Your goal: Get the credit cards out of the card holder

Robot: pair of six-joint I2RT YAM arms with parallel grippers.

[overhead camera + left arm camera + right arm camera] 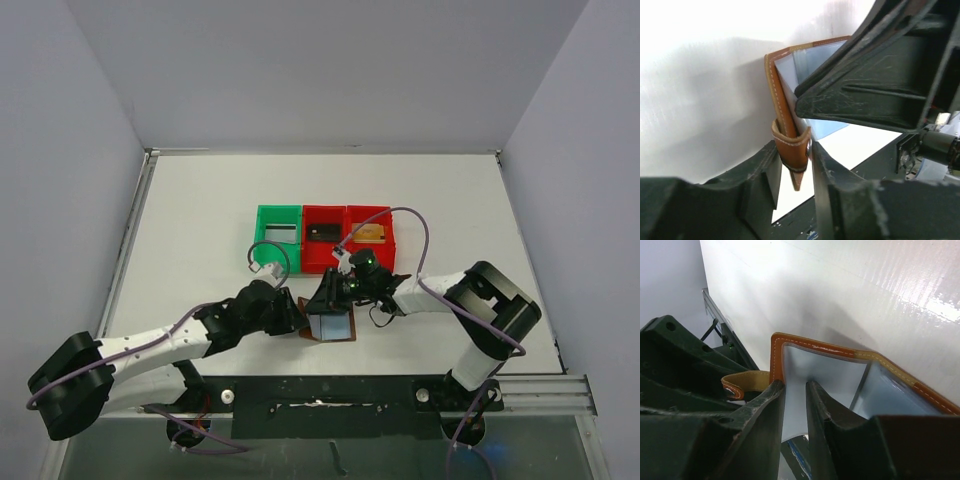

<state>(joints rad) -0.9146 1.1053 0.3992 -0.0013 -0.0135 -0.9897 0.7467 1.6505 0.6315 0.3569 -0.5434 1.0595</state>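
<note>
Top external: logged card holder [331,328] open at near-centre tabletop [200,200]. Pinched at brown edge by left tool [298,318]; partly covered by right tool [333,298], fingers nearly together, grip unclear. Noted green bin [277,209] and red bins [322,210] just beyond.

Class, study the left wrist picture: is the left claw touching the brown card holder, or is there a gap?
Touching. The left wrist view shows the left claw pinching the card holder by its brown leather fold, with both fingers pressed against it.

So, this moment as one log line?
left gripper: shut on brown leather card holder | right gripper: at its pale blue inner panel, grip unclear
</note>
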